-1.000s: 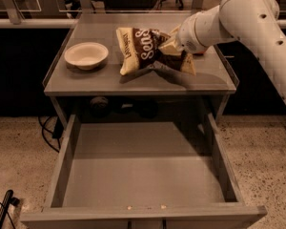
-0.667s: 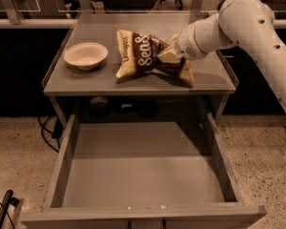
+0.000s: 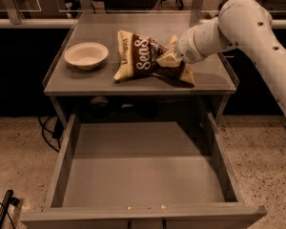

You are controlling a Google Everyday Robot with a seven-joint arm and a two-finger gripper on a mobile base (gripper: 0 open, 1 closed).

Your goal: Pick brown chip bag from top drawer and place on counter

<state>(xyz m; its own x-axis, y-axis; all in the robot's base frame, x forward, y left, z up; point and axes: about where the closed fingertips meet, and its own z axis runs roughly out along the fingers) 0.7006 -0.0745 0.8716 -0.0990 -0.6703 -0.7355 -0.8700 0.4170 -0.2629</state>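
Observation:
The brown chip bag lies on its side on the counter, right of centre, white lettering up. My gripper comes in from the right on the white arm and sits at the bag's right end, low over the counter, its cream fingers against the crinkled bag. The top drawer is pulled fully out below the counter; its flat grey bottom is bare.
A shallow white bowl stands on the counter's left part. The white arm spans the right side above the counter's edge. Dark cables lie on the speckled floor to the drawer's left. Glass partitions stand behind the counter.
The bag has settled a little lower and further left on the counter, lying flatter. My gripper has stayed at its right end, moving slightly with it.

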